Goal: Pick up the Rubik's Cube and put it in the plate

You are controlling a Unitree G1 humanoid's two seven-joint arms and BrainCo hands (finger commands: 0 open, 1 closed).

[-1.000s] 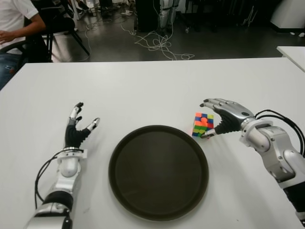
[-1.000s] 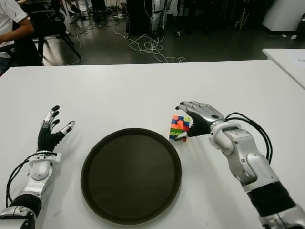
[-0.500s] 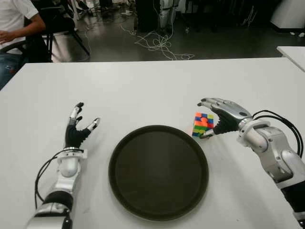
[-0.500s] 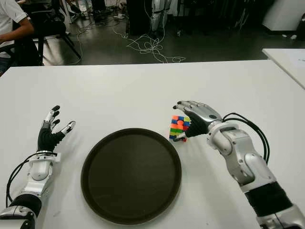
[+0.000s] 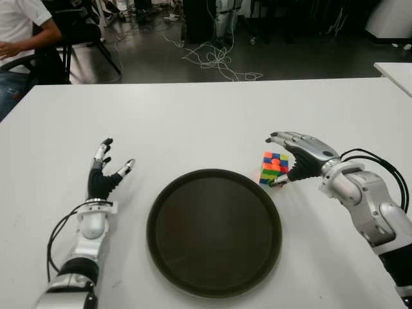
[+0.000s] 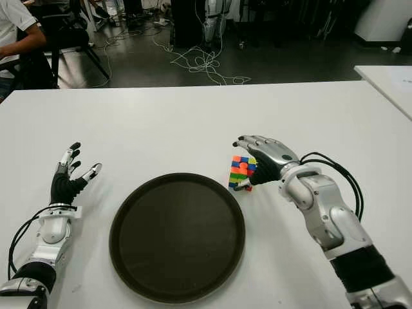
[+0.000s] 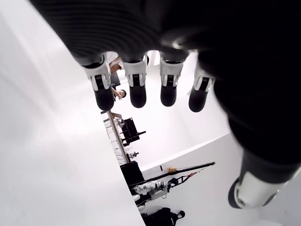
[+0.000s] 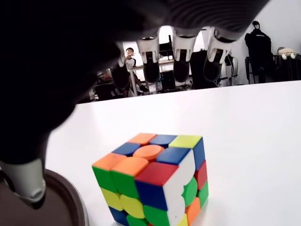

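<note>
The Rubik's Cube (image 5: 274,168) stands on the white table (image 5: 193,122), just off the far right rim of the dark round plate (image 5: 214,232). Nothing lies in the plate. My right hand (image 5: 282,161) hovers at the cube's right side, its fingers arched over the top and its thumb low by the cube's near corner. In the right wrist view the cube (image 8: 157,181) sits free below the spread fingers (image 8: 182,66), with no finger closed on it. My left hand (image 5: 116,154) shows left of the plate, open with the fingers pointing up.
A seated person (image 5: 19,32) and a chair are beyond the table's far left corner. Cables (image 5: 215,61) lie on the floor behind the table. Another white table's corner (image 5: 396,71) shows at the right edge.
My right hand has crept slightly left, closer around the cube. The cube, the plate and my left hand have not moved.
</note>
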